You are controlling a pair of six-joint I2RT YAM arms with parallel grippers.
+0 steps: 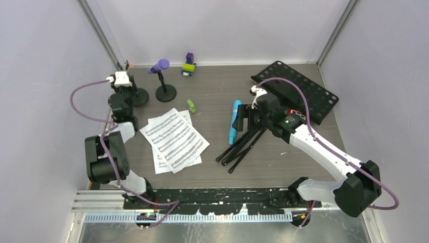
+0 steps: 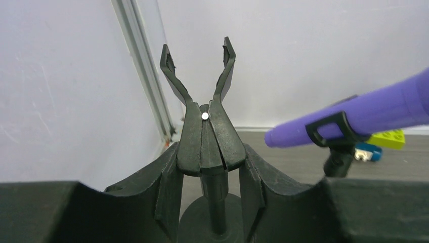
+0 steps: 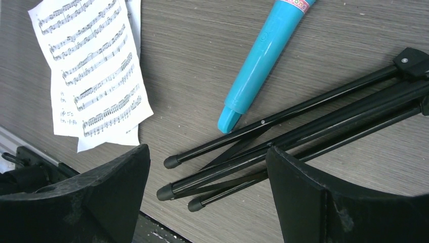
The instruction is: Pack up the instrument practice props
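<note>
Seen from above, the left gripper (image 1: 123,83) sits at the far left corner of the table (image 1: 217,96), over an empty microphone stand (image 1: 140,96), but the arm hides how its jaws stand. The left wrist camera settles it. The jaws are narrow, pressed against both sides of the stand's forked clip, with the round base below. That view also shows the purple microphone (image 2: 384,109) tilted in the clip of a second stand (image 2: 338,161) just to the right, with toy bricks (image 2: 387,137) behind it by the far edge.

The right gripper (image 3: 207,152) has its jaws wide apart and holds nothing. Through the gap between its fingers, the right wrist camera shows the music stand (image 3: 313,131) lying on the table, its rubber-tipped legs folded together. Just beside the legs lies the blue microphone (image 3: 265,55), and further left the sheet music (image 3: 93,71), its pages overlapping.

Only the overhead view shows the stand's perforated tray (image 1: 303,91), flat in the far right corner, and a green brick (image 1: 191,105) near the middle of the table.
</note>
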